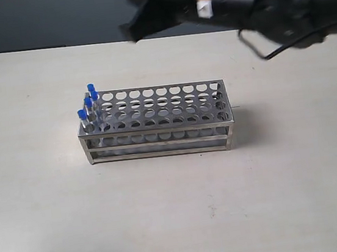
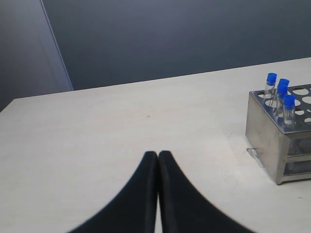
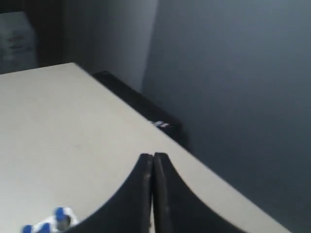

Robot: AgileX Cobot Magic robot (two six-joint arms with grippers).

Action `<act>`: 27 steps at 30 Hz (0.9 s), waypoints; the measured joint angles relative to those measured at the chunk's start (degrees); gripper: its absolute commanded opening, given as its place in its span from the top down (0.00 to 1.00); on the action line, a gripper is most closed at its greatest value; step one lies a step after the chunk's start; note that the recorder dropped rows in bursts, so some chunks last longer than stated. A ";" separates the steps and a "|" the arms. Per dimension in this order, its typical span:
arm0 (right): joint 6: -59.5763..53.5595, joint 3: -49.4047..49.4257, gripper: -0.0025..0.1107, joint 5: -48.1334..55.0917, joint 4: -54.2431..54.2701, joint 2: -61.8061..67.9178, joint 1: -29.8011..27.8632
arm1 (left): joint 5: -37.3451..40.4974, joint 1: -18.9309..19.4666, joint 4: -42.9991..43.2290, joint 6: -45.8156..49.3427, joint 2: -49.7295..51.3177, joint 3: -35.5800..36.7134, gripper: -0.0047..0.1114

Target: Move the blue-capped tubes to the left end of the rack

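Observation:
The silver rack (image 1: pixel 162 127) stands mid-table, also seen as the rack (image 2: pixel 265 133) end-on in the left wrist view. The blue-capped tubes (image 1: pixel 88 105) stand upright together in the holes at its left end; blue caps (image 2: pixel 280 90) show there, and blurred blue caps (image 3: pixel 53 221) at the edge of the right wrist view. My right gripper (image 1: pixel 135 27) hangs high above the far side of the table, shut and empty, fingertips (image 3: pixel 146 160) pressed together. My left gripper (image 2: pixel 158 154) is shut and empty over bare table, well left of the rack; it is out of the exterior view.
The pale table (image 1: pixel 57 219) ends at a dark wall (image 1: pixel 50 17) behind. A black cable (image 1: pixel 257 50) loops below the right arm. A dark low object (image 3: pixel 141 104) lies along the table's far edge in the right wrist view.

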 measured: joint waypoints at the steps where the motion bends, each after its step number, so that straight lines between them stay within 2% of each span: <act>1: -0.15 0.89 0.98 2.19 -0.20 -3.08 -1.87 | 0.00 0.00 0.00 0.00 0.00 0.00 0.95; 6: -0.39 11.00 0.98 7.41 0.04 -20.26 -10.94 | 0.00 0.00 0.00 0.00 0.00 0.00 0.95; 10: -0.39 23.33 0.98 8.09 1.68 -34.60 -15.08 | 0.00 0.00 0.00 0.00 0.00 0.00 0.95; 16: -0.39 37.10 0.98 12.19 7.57 -53.70 -16.23 | 0.00 0.00 0.00 0.00 0.00 0.00 0.95; 20: -0.39 40.02 0.98 15.92 9.05 -62.66 -16.23 | 0.00 0.00 0.00 0.00 0.00 0.00 0.95; 27: -0.39 40.30 0.98 17.41 9.45 -70.68 -16.23 | 0.00 0.00 0.00 0.00 0.00 0.00 0.95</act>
